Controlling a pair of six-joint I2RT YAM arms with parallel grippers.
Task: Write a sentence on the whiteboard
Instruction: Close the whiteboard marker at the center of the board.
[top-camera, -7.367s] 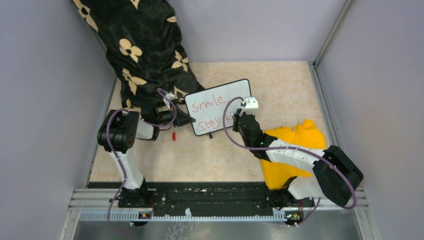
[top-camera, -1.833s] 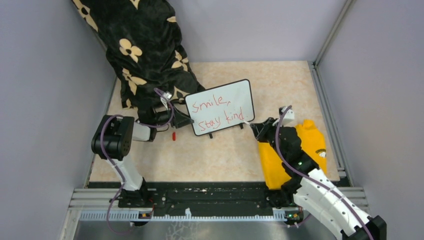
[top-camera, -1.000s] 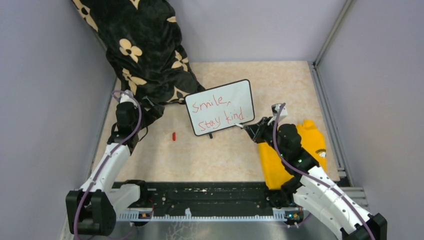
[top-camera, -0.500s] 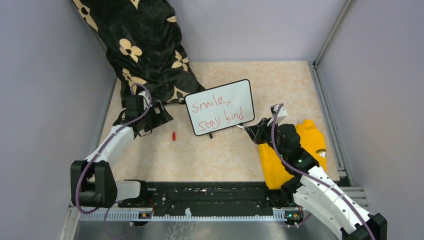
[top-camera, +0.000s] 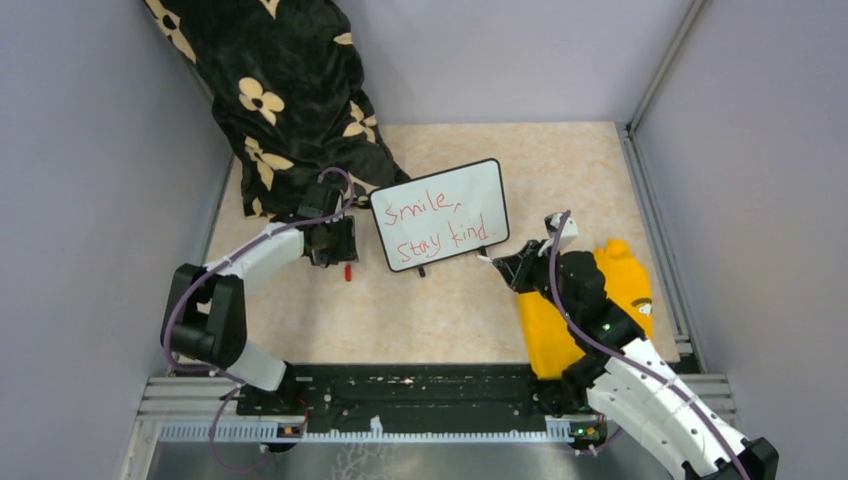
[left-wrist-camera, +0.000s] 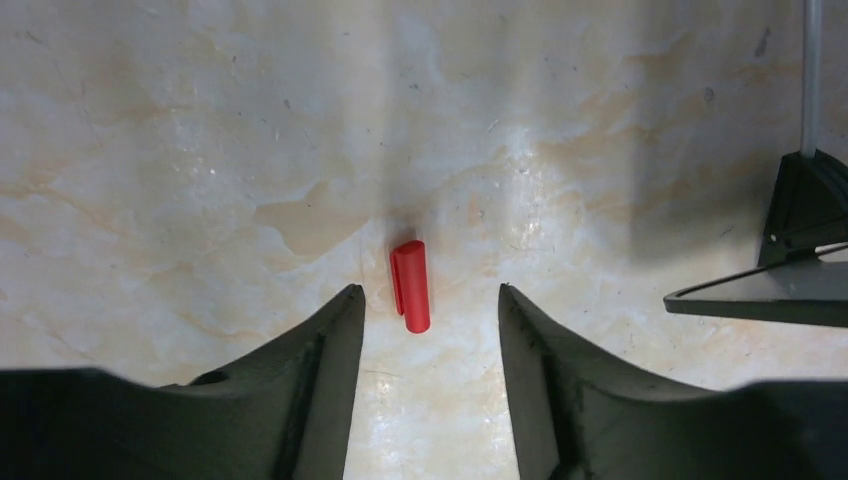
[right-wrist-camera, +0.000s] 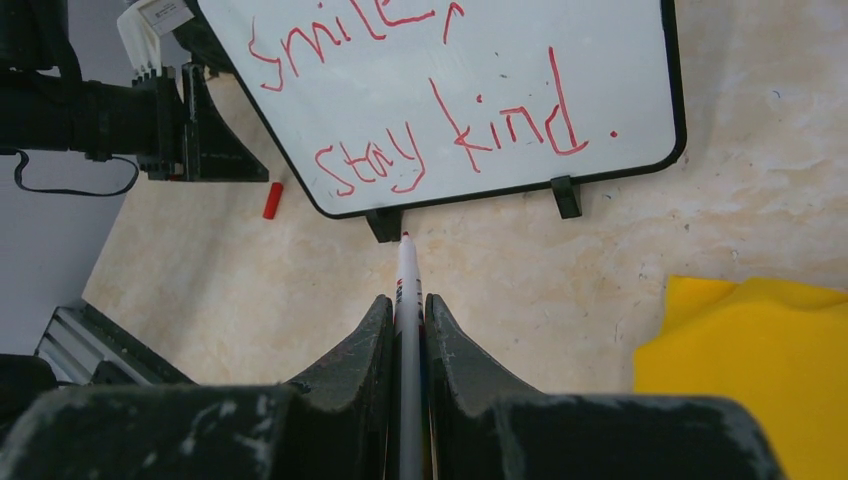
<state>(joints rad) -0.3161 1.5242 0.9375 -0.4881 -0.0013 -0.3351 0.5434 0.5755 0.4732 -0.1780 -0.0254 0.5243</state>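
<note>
The whiteboard stands tilted on short black feet at mid-table, its black frame around the red sentence "Smile, Stay kind." The right wrist view shows the board and the sentence close up. My right gripper is shut on a white marker. The marker's red tip hovers just below the board's bottom edge, off the surface. My left gripper is open and points down at a small red cap lying on the table. Its fingers flank the cap's near end without touching it.
A yellow cloth lies under and right of my right arm. Black fabric with cream flowers hangs over the back left corner, just behind my left gripper. Grey walls close in both sides, and a metal rail runs along the near edge.
My left arm swung from the left side by the fabric to just left of the board, above the red cap. My right gripper with the marker drew back slightly from the board.
</note>
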